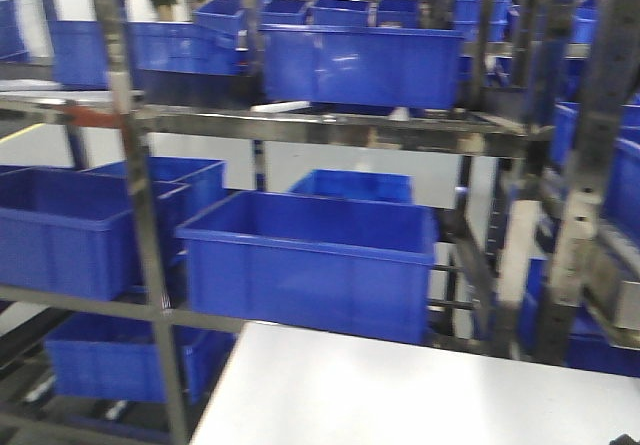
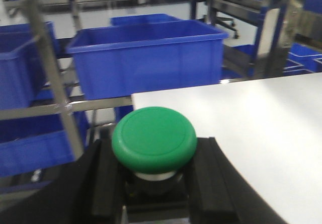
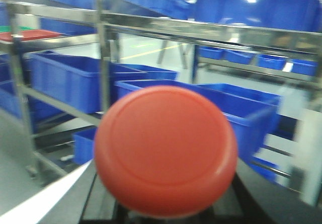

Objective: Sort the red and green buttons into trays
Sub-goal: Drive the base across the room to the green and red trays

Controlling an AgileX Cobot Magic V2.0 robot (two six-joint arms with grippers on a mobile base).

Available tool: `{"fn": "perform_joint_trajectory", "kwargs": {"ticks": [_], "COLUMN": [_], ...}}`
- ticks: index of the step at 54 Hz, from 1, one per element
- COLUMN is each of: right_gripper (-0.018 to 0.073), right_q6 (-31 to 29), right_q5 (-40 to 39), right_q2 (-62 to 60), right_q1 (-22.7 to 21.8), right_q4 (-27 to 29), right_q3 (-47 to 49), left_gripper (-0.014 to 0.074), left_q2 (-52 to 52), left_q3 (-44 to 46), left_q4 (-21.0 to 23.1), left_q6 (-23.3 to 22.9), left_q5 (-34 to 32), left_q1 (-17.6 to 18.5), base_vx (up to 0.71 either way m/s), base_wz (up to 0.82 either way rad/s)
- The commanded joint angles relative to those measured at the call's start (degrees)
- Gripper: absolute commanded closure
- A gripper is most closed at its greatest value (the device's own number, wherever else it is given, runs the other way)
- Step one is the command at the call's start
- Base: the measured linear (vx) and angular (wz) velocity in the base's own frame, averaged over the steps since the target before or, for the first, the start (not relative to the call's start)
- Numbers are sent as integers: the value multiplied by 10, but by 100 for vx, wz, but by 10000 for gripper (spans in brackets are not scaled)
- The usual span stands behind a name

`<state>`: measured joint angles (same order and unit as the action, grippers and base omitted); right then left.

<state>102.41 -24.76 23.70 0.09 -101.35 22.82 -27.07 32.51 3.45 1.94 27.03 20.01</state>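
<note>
Steel racking [image 1: 330,130] fills the far side of the room, its shelves loaded with blue bins [image 1: 310,265] on several levels. In front of it lies the white worktop [image 1: 400,385], whose far edge stops just short of the nearest big bin.

The left jaws are closed in around the dark base of the green button [image 2: 153,138]. One black finger presses each side, and the domed cap sits upright above them. It is held well short of the worktop's far left corner.

The right jaws grip the red button [image 3: 166,148] the same way. Its broad cap hides most of the fingers, so only dark edges show beneath it, with a sliver of worktop at the lower left.
</note>
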Motion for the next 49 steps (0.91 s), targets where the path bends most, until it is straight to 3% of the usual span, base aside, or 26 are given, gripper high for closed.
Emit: {"fn": "perform_joint_trajectory", "kwargs": {"ticks": [1,49], "right_gripper": [569,569], "right_q6": [0,0], "right_q5": [13,13], "right_q2": [2,2], "right_q1": [-2,-2], "right_q4": [-3,-3], "right_q3": [19,19], "left_gripper": [596,596], "left_q2": [-2,-2], "left_q3": [18,18], "left_q4": [3,3], "left_q6": [-1,-1], "left_q5": [-54,-53], "left_q1": [4,4], "base_vx": [-7,-13], "base_wz": [63,60]}}
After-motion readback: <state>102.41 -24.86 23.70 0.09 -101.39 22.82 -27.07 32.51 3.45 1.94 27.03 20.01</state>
